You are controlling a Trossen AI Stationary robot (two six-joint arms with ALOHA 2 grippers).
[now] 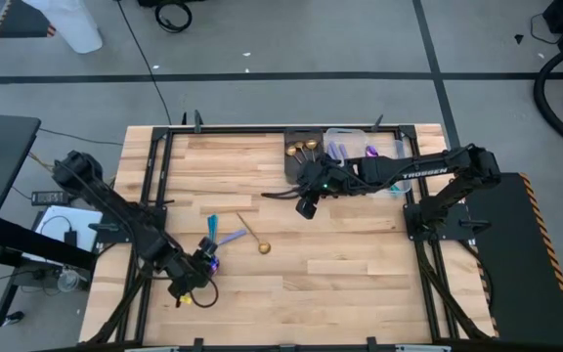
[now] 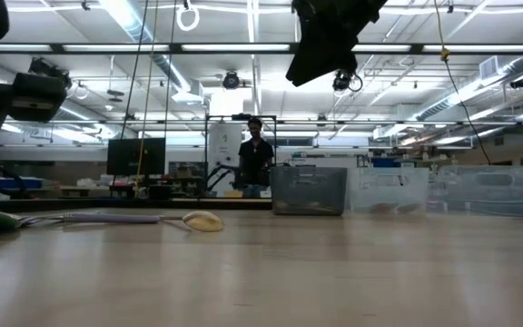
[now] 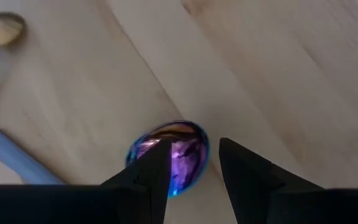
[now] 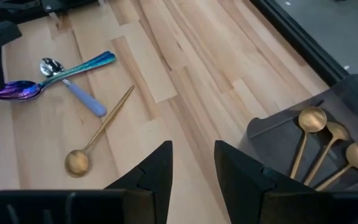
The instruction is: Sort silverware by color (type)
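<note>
Bins sit at the tabletop's [image 1: 360,284] far edge: a dark tray bin [image 4: 291,134] holding three gold spoons [image 4: 328,146], with a clear bin [image 1: 345,145] beside it. Near the left arm lie a loose gold spoon [image 4: 95,140], a pale-blue-handled spoon [image 4: 73,87] and an iridescent spoon [image 4: 48,78], the last two crossing. The left end effector [image 3: 194,171] hovers released, fingers straddling the iridescent bowl. The right end effector [image 4: 192,171] hangs released, empty, near the dark bin.

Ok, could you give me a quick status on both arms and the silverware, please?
Left end effector open, over iridescent spoon. Right end effector open, empty, hovering near dark tray. Gold spoon loose on table. Nothing in the way.
</note>
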